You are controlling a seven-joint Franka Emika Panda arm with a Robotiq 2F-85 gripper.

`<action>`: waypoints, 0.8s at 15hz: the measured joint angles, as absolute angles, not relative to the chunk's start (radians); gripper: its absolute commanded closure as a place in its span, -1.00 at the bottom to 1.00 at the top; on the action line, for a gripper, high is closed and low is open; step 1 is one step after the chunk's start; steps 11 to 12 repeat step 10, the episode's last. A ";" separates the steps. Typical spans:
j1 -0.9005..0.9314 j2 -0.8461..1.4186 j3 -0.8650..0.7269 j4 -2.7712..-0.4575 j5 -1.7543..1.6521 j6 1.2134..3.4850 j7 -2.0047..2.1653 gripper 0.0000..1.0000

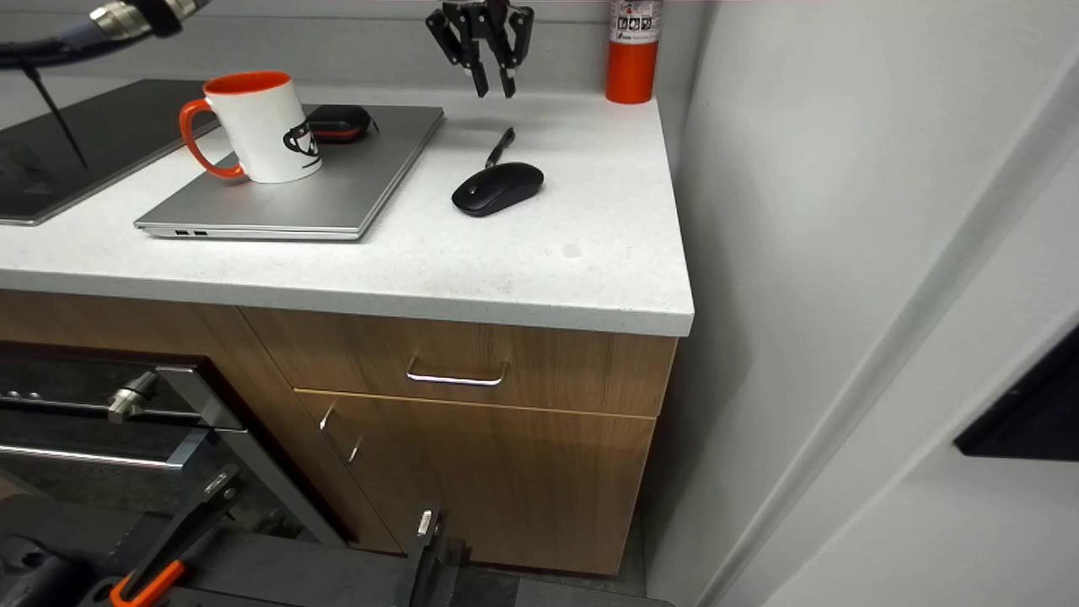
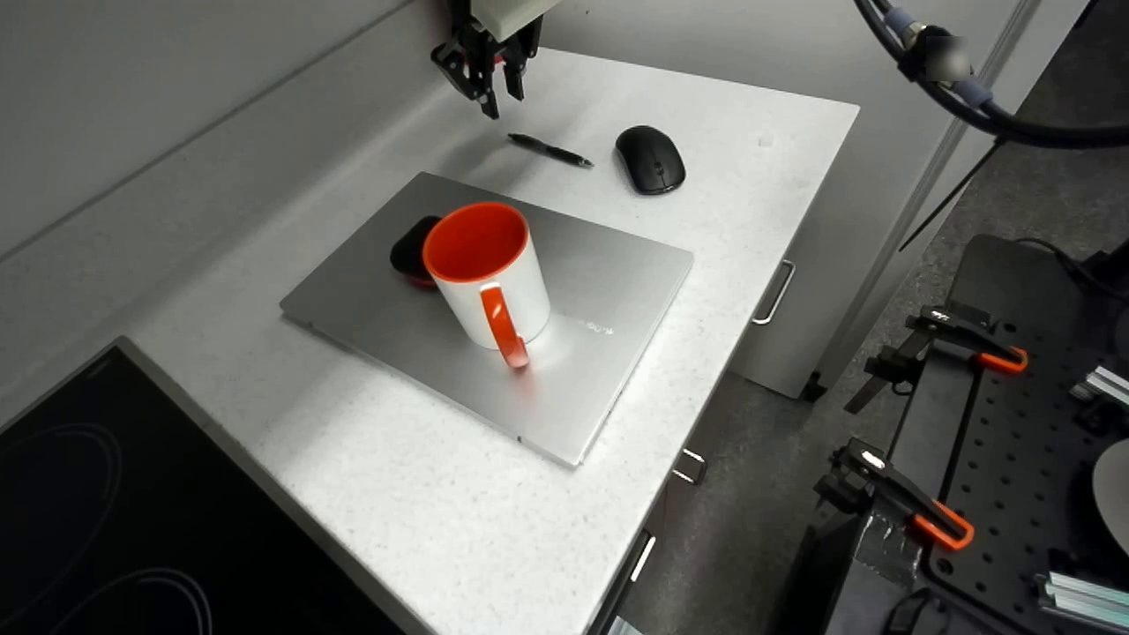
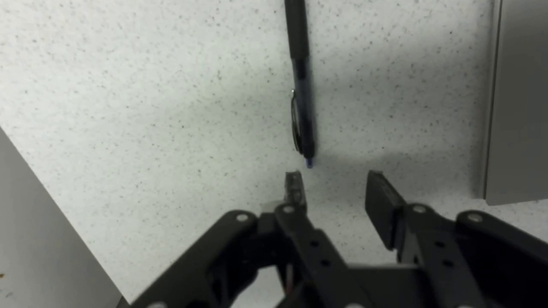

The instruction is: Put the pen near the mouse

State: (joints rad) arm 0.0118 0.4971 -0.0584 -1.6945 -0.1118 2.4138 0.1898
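Observation:
The pen is thin and dark and lies flat on the white counter. In an exterior view its nearer end points towards the mouse, with a gap between them. The mouse is black and domed and also shows in an exterior view; it is out of the wrist view. My gripper is open and empty, above the counter by the pen's far end, in both exterior views. In the wrist view the fingers are just short of the clip end of the pen, touching nothing.
A closed silver laptop lies beside the pen, also in the wrist view. A white mug with orange inside and a small black case stand on it. A red cylinder stands at the back corner. A cooktop adjoins.

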 measured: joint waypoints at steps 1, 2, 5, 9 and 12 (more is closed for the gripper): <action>0.012 0.497 -0.058 -1.693 -0.112 2.414 0.190 -0.66; 0.012 0.497 -0.058 -1.690 -0.111 2.414 0.190 -0.80; 0.012 0.497 -0.058 -1.683 -0.110 2.414 0.190 -1.00; 0.012 0.497 -0.058 -1.677 -0.105 2.414 0.188 -1.00; 0.012 0.497 -0.058 -1.676 -0.105 2.414 0.188 -1.00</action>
